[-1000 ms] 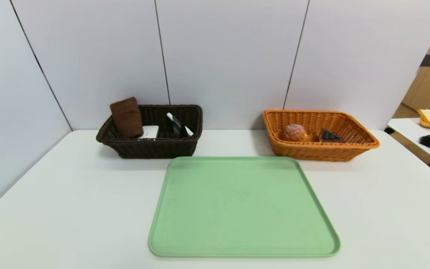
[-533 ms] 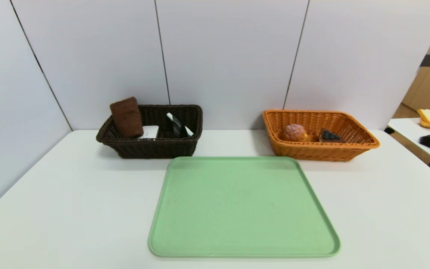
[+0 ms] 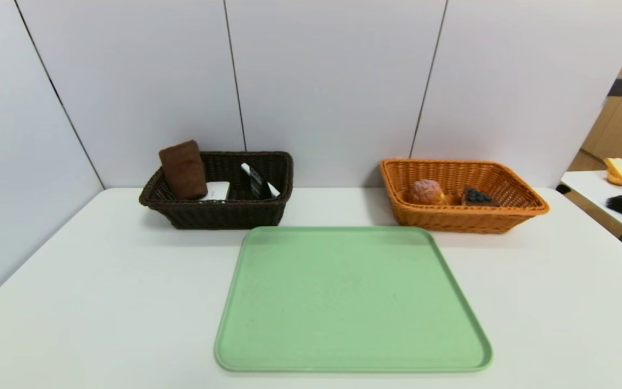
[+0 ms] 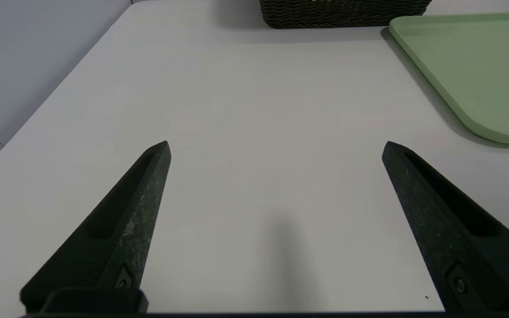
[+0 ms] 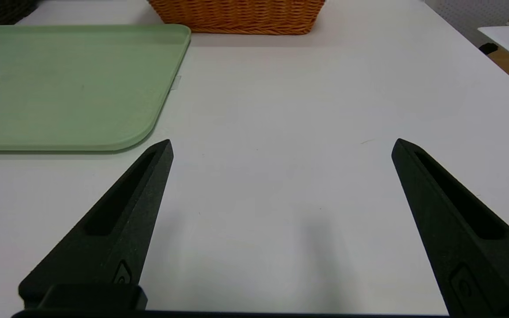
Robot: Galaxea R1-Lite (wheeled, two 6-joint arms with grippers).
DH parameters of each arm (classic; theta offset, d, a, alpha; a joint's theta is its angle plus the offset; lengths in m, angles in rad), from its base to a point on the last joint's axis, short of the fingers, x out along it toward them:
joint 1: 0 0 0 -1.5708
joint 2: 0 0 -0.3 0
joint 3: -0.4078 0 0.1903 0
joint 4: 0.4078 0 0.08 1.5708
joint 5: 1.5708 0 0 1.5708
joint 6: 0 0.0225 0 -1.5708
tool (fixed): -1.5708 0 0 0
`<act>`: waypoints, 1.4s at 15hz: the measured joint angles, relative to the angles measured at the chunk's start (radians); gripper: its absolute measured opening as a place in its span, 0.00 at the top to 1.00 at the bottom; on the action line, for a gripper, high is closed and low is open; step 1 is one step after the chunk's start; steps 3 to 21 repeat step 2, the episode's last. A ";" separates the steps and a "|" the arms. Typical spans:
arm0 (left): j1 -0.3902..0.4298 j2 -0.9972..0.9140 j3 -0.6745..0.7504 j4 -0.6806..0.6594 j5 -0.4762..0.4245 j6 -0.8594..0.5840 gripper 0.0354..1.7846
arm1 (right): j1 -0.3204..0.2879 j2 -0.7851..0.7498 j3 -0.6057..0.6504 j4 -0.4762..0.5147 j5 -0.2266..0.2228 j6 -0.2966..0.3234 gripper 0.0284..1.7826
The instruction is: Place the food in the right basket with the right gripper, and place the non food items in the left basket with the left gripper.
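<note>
Pale grey wall panels are closing off the far side of a smooth white desk [image 3: 100, 302], and a matte green tray [image 3: 351, 302] with rounded corners is lying flat at the middle of the near half. Toward the far left corner the dark brown woven left basket [image 3: 219, 213] is holding the rolled brown towel [image 3: 183, 169], which is leaning upright against its left end, the flat white case [image 3: 216, 190] beside it, and what looks like the black tube [image 3: 257, 182] with a slim white marker pen [image 3: 272, 189] propped against the right wall. Toward the far right corner the shallow orange wicker right basket [image 3: 462, 219] is holding the round sugary bun [image 3: 425, 191] and the triangular chocolate cake slice [image 3: 478, 196] topped with dark berries. The left gripper [image 4: 275, 148] is hovering low over the bare desk near the front left edge, its tapered black fingers spread wide, gripping nothing. The right gripper [image 5: 283, 145] is hovering likewise near the front right edge, fingers wide apart and empty, pointing toward the orange basket.
</note>
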 joint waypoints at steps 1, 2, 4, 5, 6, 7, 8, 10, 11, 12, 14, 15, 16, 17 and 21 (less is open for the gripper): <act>0.000 0.000 0.000 0.000 0.000 0.000 0.06 | 0.000 0.000 0.000 0.000 0.000 0.000 0.04; 0.000 0.000 0.000 0.000 0.000 0.000 0.06 | 0.000 0.000 0.001 0.000 0.000 0.000 0.04; 0.000 0.000 0.000 0.000 0.000 0.000 0.06 | 0.000 0.000 0.001 0.000 0.000 0.000 0.04; 0.000 0.000 0.000 0.000 0.000 0.000 0.06 | 0.000 0.000 0.001 0.000 0.000 0.000 0.04; 0.000 0.000 0.000 0.000 0.000 0.000 0.06 | 0.000 0.000 0.001 0.000 0.000 0.000 0.04; 0.000 0.000 0.000 0.000 0.000 0.000 0.06 | 0.000 0.000 0.001 0.000 0.000 0.000 0.04; 0.000 0.000 0.000 0.000 0.000 0.000 0.06 | 0.000 0.000 0.001 0.000 0.000 0.000 0.04; 0.000 0.000 0.000 0.000 0.000 0.000 0.06 | 0.000 0.000 0.001 0.000 0.000 0.000 0.04; 0.000 0.000 0.000 0.000 0.000 0.000 0.06 | 0.000 0.000 0.001 0.000 0.000 0.000 0.04; 0.000 0.000 0.000 0.000 0.000 0.000 0.06 | 0.000 0.000 0.001 0.000 0.000 0.000 0.04; 0.000 0.000 0.000 0.000 0.000 0.000 0.06 | 0.000 0.000 0.001 0.000 0.000 0.000 0.04; 0.000 0.000 0.000 0.000 0.000 0.000 0.06 | 0.000 0.000 0.001 0.000 0.000 0.000 0.04; 0.000 0.000 0.000 0.000 0.000 0.000 0.06 | 0.000 0.000 0.001 0.000 0.000 0.000 0.04; 0.000 0.000 0.000 0.000 0.000 0.000 0.06 | 0.000 0.000 0.001 0.000 0.000 0.000 0.04; 0.000 0.000 0.000 0.000 0.000 0.000 0.06 | 0.000 0.000 0.001 0.000 0.000 0.000 0.04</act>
